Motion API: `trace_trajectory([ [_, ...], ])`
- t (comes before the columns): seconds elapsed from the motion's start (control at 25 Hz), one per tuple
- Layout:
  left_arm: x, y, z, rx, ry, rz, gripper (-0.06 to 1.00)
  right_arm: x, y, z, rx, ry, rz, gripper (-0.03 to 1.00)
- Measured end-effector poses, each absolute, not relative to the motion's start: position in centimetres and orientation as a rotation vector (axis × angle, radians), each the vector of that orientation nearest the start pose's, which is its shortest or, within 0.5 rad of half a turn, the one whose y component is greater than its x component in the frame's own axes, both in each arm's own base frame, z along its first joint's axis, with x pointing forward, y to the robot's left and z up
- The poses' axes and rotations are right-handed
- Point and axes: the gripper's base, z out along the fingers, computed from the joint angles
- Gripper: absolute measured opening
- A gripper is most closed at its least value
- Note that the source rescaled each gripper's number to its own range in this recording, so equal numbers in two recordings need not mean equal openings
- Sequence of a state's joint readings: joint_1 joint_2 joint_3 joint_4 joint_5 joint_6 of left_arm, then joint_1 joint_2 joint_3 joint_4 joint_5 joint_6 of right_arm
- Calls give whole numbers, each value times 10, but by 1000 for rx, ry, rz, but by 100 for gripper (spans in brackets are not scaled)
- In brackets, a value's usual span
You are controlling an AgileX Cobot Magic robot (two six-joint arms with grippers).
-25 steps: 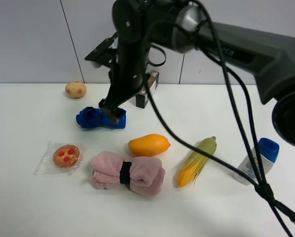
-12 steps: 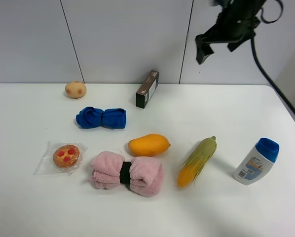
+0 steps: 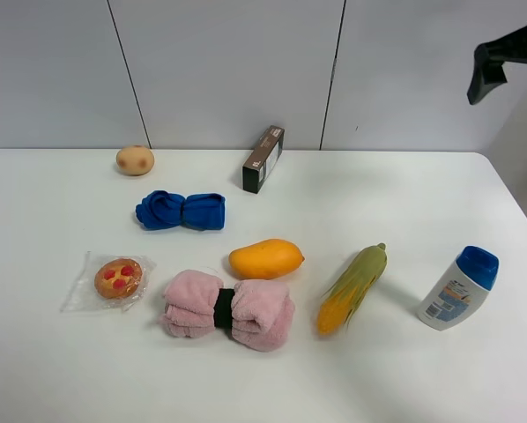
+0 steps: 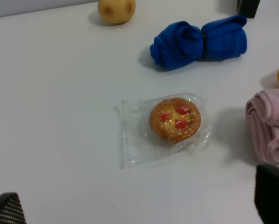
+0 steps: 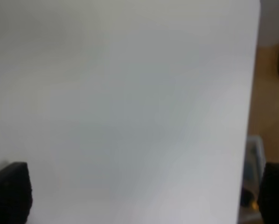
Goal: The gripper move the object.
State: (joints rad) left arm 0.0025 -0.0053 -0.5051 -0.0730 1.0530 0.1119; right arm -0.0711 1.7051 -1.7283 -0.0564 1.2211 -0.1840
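The pink rolled towel with a black band lies on the white table at the front middle, just in front of the mango. Its end also shows in the left wrist view. My left gripper is open and empty, with fingertips far apart, above the table near the wrapped tart; it is out of the exterior view. My right gripper is open and empty, over bare table near its edge. Only a dark part of the right arm shows at the upper right edge, far from the towel.
A blue rolled cloth, an orange mango, a corn cob, a white bottle with blue cap, a potato, a dark box and a wrapped tart lie around the towel.
My right arm has swung from above the blue cloth up and to the right, almost out of the exterior view. Nothing on the table has moved.
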Motion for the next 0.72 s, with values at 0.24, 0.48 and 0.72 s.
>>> trace_trajectory([
  [0.24, -6, -6, 279, 114, 2021, -15, 100, 281, -29, 365, -126, 2724, -190, 100],
  [0.48, -6, -6, 279, 114, 2021, -15, 100, 184, -21, 368, -21, 2648, -168, 100],
  [0.72, -6, -6, 279, 114, 2021, -15, 100, 95, -13, 361, 8, 2389, -161, 100],
])
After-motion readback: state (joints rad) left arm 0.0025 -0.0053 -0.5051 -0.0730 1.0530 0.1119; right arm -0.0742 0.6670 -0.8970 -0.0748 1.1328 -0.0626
